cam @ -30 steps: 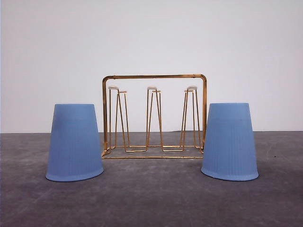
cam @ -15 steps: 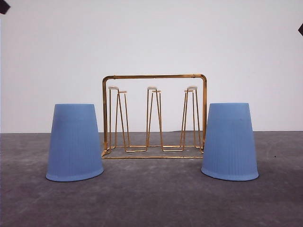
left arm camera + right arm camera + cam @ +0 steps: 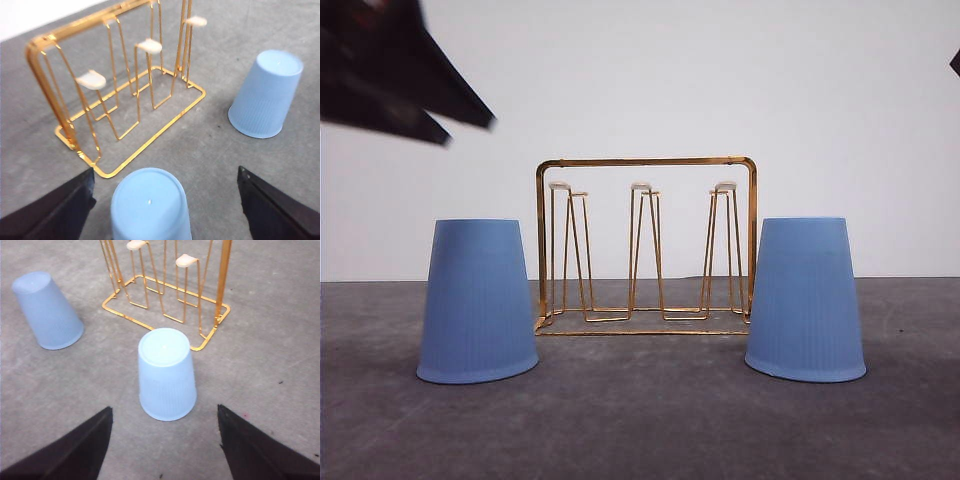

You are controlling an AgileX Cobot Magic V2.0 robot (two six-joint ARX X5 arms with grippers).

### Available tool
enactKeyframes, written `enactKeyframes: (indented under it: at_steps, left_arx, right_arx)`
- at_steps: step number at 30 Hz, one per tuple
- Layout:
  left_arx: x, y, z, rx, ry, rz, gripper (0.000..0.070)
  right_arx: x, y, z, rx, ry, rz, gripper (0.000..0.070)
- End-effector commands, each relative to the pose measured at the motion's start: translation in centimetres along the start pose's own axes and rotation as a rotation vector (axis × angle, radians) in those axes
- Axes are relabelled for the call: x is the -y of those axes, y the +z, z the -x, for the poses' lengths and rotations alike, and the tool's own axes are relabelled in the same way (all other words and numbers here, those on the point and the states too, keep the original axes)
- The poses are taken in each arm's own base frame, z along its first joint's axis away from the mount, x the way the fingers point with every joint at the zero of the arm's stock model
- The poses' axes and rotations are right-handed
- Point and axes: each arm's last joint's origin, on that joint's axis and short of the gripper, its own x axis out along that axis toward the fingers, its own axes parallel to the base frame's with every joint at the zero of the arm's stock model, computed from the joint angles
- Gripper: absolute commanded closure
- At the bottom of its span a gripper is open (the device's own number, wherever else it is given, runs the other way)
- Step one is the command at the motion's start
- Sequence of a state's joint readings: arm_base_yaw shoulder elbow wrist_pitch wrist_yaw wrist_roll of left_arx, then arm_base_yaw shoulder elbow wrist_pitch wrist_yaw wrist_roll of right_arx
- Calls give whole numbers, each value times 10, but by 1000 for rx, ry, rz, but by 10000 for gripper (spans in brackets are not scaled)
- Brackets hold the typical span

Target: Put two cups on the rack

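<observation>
Two light blue ribbed cups stand upside down on the grey table, the left cup [image 3: 477,300] and the right cup [image 3: 805,298], one at each end of the gold wire rack [image 3: 645,161]. The rack's white-tipped prongs are bare. In the left wrist view my left gripper [image 3: 166,175] hangs open above the left cup [image 3: 150,207], with the rack [image 3: 91,79] and the right cup [image 3: 266,93] beyond. My right gripper [image 3: 164,409] is open over the right cup [image 3: 166,372], short of the rack [image 3: 186,260] and the left cup [image 3: 47,310].
The grey table [image 3: 640,430] runs back to a plain white wall. My left arm [image 3: 395,75] shows as a dark blurred shape high at the left, and a dark corner of the right arm [image 3: 955,62] sits at the right edge.
The left arm has swept much farther into the front view from the top left. The dark corner at the right edge holds its place. Cups and rack have not moved.
</observation>
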State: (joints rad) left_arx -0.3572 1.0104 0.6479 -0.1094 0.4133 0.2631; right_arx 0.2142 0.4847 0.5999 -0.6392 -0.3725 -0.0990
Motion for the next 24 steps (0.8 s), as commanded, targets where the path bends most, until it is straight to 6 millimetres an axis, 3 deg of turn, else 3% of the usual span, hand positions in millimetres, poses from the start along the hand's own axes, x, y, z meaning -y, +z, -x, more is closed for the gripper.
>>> enactKeyframes:
  at_steps: [1, 8, 14, 15, 18, 19, 24]
  left_arx:
    - [-3, 1, -13, -4, -6, 19, 140]
    - [-10, -22, -53, -134, 4, 54, 142]
    - [-12, -38, -69, -216, -8, 105, 153]
    - [-12, -39, -70, -222, -7, 107, 174]
    - [-13, -39, -71, -224, -4, 107, 376]
    - [-13, -38, -70, -222, -3, 109, 409]
    - [-15, -17, -63, -210, 7, 177, 429]
  right_arx:
    - [0, 3, 1, 12, -6, 13, 278]
    - [0, 3, 0, 11, -8, 13, 278]
    - [0, 3, 0, 11, -9, 13, 279]
    - [0, 3, 0, 12, -9, 14, 279]
    - [0, 3, 0, 11, -9, 13, 279]
    - [0, 3, 0, 11, -9, 13, 279]
    - [0, 3, 1, 11, -9, 13, 279]
